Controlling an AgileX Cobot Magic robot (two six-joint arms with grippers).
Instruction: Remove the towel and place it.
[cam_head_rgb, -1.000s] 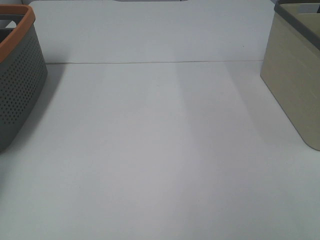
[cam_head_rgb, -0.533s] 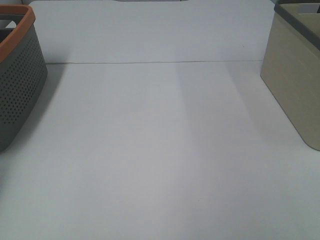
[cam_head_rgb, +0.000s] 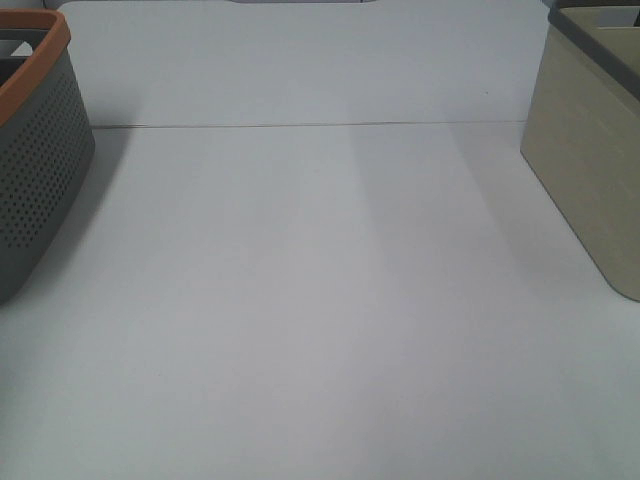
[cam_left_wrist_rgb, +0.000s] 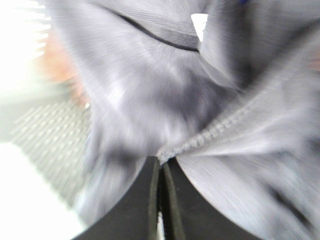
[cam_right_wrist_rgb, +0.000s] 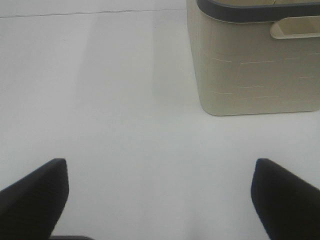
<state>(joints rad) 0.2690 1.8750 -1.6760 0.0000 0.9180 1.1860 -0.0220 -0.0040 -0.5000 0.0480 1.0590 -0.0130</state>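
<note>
The towel (cam_left_wrist_rgb: 165, 90) fills the left wrist view as blurred dark grey-blue cloth with a stitched hem and a small white tag (cam_left_wrist_rgb: 199, 25). My left gripper (cam_left_wrist_rgb: 161, 167) is shut on the towel's hem, its two black fingers pressed together. A perforated grey surface with an orange edge shows behind the cloth. In the right wrist view my right gripper (cam_right_wrist_rgb: 159, 192) stands open above the white table, nothing between its fingers. Neither gripper nor the towel shows in the exterior high view.
A grey perforated basket with an orange rim (cam_head_rgb: 40, 150) stands at the left edge. A beige basket with a dark grey rim (cam_head_rgb: 590, 160) stands at the right, also seen as the beige basket (cam_right_wrist_rgb: 255, 65). White table (cam_head_rgb: 320, 300) lies between.
</note>
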